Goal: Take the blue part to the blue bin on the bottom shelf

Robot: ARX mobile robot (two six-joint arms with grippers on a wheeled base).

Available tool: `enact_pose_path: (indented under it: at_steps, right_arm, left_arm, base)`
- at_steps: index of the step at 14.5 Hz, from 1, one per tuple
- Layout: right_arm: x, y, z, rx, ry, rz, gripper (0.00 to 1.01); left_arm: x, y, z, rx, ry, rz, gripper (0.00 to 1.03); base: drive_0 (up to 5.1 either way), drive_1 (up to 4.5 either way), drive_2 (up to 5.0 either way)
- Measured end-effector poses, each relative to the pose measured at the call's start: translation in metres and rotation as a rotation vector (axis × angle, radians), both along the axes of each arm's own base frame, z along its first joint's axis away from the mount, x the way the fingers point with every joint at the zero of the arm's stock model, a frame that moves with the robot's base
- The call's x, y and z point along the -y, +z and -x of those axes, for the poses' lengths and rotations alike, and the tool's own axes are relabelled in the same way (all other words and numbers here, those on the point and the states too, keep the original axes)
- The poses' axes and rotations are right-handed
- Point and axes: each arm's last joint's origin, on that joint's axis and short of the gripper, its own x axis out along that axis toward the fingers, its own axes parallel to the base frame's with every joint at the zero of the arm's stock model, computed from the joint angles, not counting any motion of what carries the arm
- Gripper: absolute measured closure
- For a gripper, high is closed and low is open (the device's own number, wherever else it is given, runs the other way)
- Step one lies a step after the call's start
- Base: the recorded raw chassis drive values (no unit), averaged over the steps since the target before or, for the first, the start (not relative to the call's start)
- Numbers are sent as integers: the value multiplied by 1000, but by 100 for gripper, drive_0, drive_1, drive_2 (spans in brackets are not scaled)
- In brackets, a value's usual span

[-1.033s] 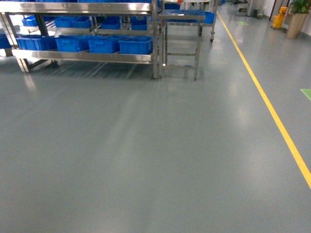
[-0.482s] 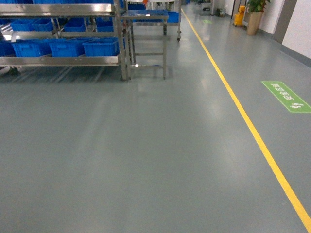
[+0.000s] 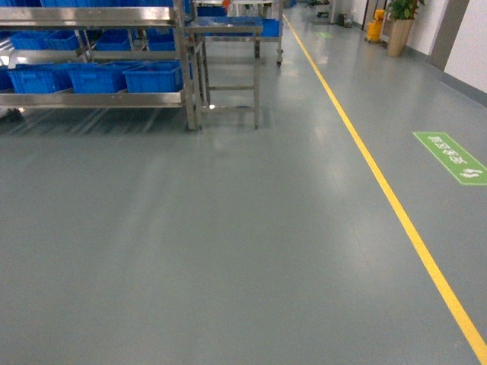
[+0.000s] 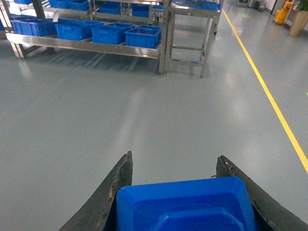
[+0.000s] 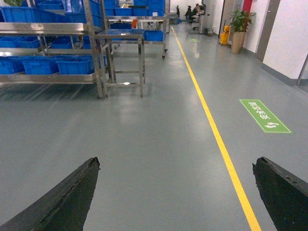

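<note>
A blue part (image 4: pixel 185 204) with a raised, bevelled top fills the space between my left gripper's (image 4: pixel 175 158) black fingers, which are shut on its sides above the grey floor. My right gripper (image 5: pixel 176 161) hangs open with only floor between its fingers. Neither gripper shows in the head view. The bottom shelf (image 3: pixel 91 99) of the steel rack stands at the far left and carries a row of blue bins (image 3: pixel 152 76). The same bottom shelf (image 4: pixel 86 46) and blue bins (image 4: pixel 143 37) appear far ahead in the left wrist view.
A small steel table (image 3: pixel 228 30) stands against the rack's right end. A yellow floor line (image 3: pixel 380 190) runs down the aisle on the right, with a green floor sign (image 3: pixel 450 157) beyond it. A potted plant (image 3: pixel 399 26) and a yellow mop bucket (image 3: pixel 374 26) stand far back.
The head view has swung to the right: the rack and table slid towards the left edge, and the green floor sign came into view. Over the last half second the view shifted only slightly.
</note>
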Motion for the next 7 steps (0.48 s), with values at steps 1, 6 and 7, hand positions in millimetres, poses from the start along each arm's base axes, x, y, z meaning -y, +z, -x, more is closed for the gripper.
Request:
enact_pose_path:
  at_steps: [1, 6, 7]
  right_arm:
    - [0, 0, 0, 1, 0, 0, 3]
    - [0, 0, 0, 1, 0, 0, 3]
    - [0, 0, 0, 3, 0, 0, 3]
  left_arm:
    - [0, 0, 0, -3, 0, -1, 59]
    - [0, -1, 0, -6, 0, -1, 59]
    - [0, 0, 0, -3, 0, -1, 59]
  base:
    - [1, 413, -411]
    - [-2, 410, -414]
    - [-3, 409, -415]
